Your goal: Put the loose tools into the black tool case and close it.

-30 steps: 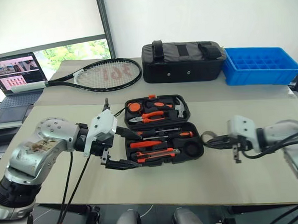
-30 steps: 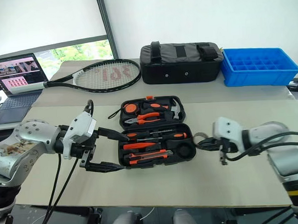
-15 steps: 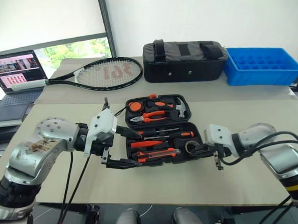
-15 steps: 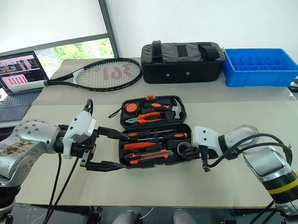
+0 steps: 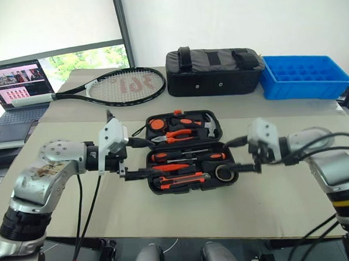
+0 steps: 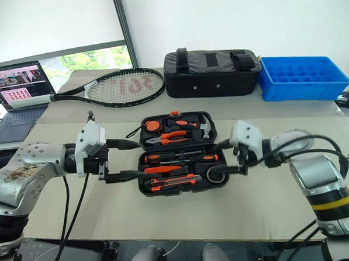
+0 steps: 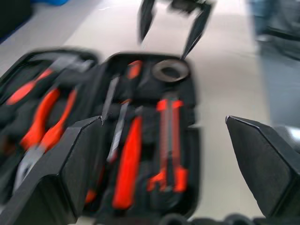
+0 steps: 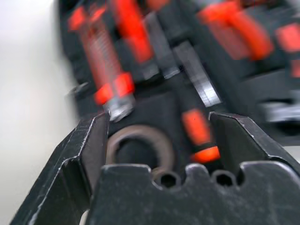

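The black tool case (image 5: 216, 128) lies open in the middle of the table, lid half away from me. Its base holds the orange-and-black utility knife (image 5: 183, 180), long screwdrivers (image 5: 190, 158) and the dark tape roll (image 5: 225, 172) in the right corner slot. My right gripper (image 5: 241, 156) hovers open at the case's right end, just above the tape (image 8: 140, 140), which lies free between the fingers. At the case's left end my left gripper (image 5: 147, 159) is wide open, its fingers (image 7: 70, 164) reaching over the base's left edge, holding nothing.
Behind the case lie a tennis racket (image 5: 122, 86), a black fabric bag (image 5: 213, 72) and a blue crate (image 5: 306, 75). A laptop (image 5: 17, 86) sits at the far left. Pliers (image 5: 178, 136) and a hammer rest in the lid half.
My right gripper carried the tape roll from right of the case into its corner slot, let go, opened and rose. The left gripper moved away from me along the case's left end.
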`<state>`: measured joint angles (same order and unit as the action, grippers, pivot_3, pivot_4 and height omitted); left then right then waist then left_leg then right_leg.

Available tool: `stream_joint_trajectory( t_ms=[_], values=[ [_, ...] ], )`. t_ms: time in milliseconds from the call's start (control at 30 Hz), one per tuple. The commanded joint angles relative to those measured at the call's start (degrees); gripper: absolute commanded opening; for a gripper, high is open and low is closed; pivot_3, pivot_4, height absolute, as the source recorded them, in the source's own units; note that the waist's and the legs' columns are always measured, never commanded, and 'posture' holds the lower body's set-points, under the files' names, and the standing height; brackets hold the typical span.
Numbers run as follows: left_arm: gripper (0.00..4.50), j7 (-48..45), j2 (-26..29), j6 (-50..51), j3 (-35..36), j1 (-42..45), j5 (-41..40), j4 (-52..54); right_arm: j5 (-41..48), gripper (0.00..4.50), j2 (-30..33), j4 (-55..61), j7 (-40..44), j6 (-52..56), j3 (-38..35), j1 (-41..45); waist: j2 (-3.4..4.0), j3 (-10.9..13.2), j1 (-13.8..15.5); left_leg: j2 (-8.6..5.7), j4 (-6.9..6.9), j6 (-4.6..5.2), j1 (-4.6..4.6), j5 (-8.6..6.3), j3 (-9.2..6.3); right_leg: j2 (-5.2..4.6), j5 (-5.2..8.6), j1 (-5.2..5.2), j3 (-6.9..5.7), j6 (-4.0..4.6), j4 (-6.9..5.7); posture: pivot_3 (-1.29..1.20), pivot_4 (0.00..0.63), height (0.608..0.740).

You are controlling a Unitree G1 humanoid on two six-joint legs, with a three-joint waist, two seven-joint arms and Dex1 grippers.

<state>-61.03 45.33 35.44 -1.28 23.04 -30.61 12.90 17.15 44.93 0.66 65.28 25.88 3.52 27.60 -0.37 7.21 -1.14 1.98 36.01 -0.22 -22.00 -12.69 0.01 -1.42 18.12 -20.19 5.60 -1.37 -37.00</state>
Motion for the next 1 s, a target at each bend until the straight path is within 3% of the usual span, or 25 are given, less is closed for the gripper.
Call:
stream_joint_trajectory(
  t_ms=[33, 267, 500, 533, 600, 867, 1000],
  values=[
    [4.50, 3.9, -2.4, 2.0, 1.4, 2.1, 0.8, -6.9, 0.5, 3.97, -3.0, -11.4, -4.1, 2.4, -2.6, 4.8, 0.00, 0.0, 0.1, -0.01, 0.01, 0.00, -0.03, 0.00, 0.01, -0.01, -0.01, -0.03, 0.01, 0.02, 0.00, 0.00, 0.150, 0.707],
    [4.50, 7.3, -8.9, 9.3, 6.9, 14.3, -1.9, -31.2, -0.1, 3.97, -11.0, -42.1, -12.2, 13.5, -4.5, 24.2, 0.01, 0.0, -0.3, -0.02, -0.03, 0.01, -0.07, 0.01, 0.01, 0.00, -0.06, -0.18, -0.04, 0.10, -0.09, 0.00, 0.150, 0.707],
    [4.50, 9.4, -11.2, 13.4, 8.1, 22.4, -0.5, -46.2, -3.7, 3.97, -14.0, -59.4, -12.4, 11.0, -4.1, 33.7, 0.06, 0.0, -0.8, -0.02, -0.19, 0.02, -0.21, 0.00, -0.07, -0.04, -0.08, -0.26, -0.16, 0.13, -0.24, 0.00, 0.150, 0.707],
    [4.50, 9.6, -11.4, 14.5, 8.5, 23.3, -0.7, -47.7, -4.4, 3.45, -14.4, -60.7, -12.2, 10.2, -3.9, 34.3, 0.06, 0.0, -0.9, -0.03, -0.17, 0.02, -0.28, 0.00, -0.08, -0.06, -0.09, -0.29, -0.18, 0.13, -0.24, 0.00, 0.150, 0.707],
    [4.50, 9.8, -11.7, 15.5, 8.8, 24.3, -0.5, -49.4, -5.2, 2.94, -15.4, -62.8, -12.9, 8.4, -4.2, 35.4, 0.06, 0.0, -1.0, -0.07, -0.17, 0.02, -0.31, 0.00, -0.08, -0.14, -0.10, -0.31, -0.21, 0.13, -0.24, 0.00, 0.150, 0.707],
    [4.50, 9.0, -12.9, 16.5, 8.1, 25.6, 0.8, -52.0, -6.3, 0.08, -17.1, -66.4, -12.3, 5.5, -5.7, 37.5, 0.07, 0.0, -1.4, -0.06, -0.19, 0.01, -0.24, 0.00, -0.09, -0.15, -0.09, -0.30, -0.25, 0.12, -0.34, 0.00, 0.150, 0.707],
    [4.50, 8.5, -14.2, 14.8, 5.9, 26.2, 3.3, -53.1, -6.5, 0.08, -17.0, -66.1, -11.8, 5.6, -6.0, 37.3, 0.07, 0.0, -1.4, -0.10, -0.14, 0.00, -0.20, 0.00, -0.09, -0.16, -0.09, -0.30, -0.23, 0.12, -0.53, 0.00, 0.150, 0.707]
  ],
)
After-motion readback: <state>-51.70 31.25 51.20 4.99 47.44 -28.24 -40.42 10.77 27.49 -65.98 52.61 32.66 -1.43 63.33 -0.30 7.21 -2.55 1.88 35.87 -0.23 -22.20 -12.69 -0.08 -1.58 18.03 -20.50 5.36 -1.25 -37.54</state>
